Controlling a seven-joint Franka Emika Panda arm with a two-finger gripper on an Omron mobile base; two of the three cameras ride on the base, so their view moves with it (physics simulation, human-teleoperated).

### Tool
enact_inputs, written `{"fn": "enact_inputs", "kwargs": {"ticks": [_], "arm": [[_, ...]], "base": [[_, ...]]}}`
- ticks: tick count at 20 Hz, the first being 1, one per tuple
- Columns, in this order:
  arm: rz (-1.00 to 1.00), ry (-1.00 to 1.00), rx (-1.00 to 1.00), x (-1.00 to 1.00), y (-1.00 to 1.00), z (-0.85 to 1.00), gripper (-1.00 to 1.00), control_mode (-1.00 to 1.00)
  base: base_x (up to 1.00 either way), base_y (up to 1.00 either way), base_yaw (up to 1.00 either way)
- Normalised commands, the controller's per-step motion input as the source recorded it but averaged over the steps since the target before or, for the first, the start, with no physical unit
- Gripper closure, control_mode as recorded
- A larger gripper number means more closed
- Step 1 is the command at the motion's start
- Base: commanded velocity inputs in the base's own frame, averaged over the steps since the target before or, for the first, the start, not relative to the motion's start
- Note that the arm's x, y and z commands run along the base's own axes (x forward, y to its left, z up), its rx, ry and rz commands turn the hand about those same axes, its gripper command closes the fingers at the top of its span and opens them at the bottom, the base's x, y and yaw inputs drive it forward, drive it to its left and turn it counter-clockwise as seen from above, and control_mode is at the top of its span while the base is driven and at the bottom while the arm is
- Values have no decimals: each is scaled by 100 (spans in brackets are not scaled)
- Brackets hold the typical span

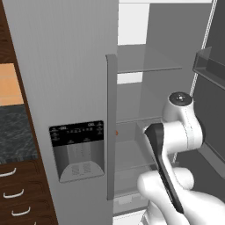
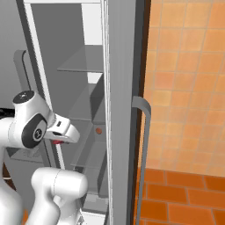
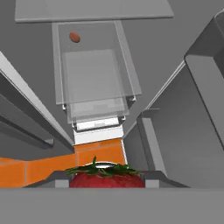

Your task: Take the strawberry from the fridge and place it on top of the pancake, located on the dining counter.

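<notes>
Glass shelves of the tall light-grey fridge [image 1: 79, 88] stand behind my two-finger gripper [image 3: 106, 183], whose fingers are closed on the small bright red strawberry [image 3: 107, 180] with green leaves. Beyond it, a small reddish-brown item [image 3: 75, 37] sits on a clear shelf, and orange floor tiles [image 2: 184, 193] lie outside the open door.

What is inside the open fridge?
Inside the fridge: glass shelves and one small reddish-brown thing. The closed door hides the other half.
</notes>
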Motion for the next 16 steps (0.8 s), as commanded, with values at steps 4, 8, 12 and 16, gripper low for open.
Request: {"fn": "enact_inputs", "kwargs": {"ticks": [4, 8, 12, 16], "arm": [[1, 3, 7, -51, -1, -44, 100, -100], [2, 0, 14, -26, 0, -23, 100, -100], [3, 0, 12, -8, 0, -39, 100, -100], [0, -4, 0, -1, 1, -26, 100, -100]], "base": [[0, 0, 0], [0, 0, 0], [0, 0, 0], [0, 0, 0]]}}
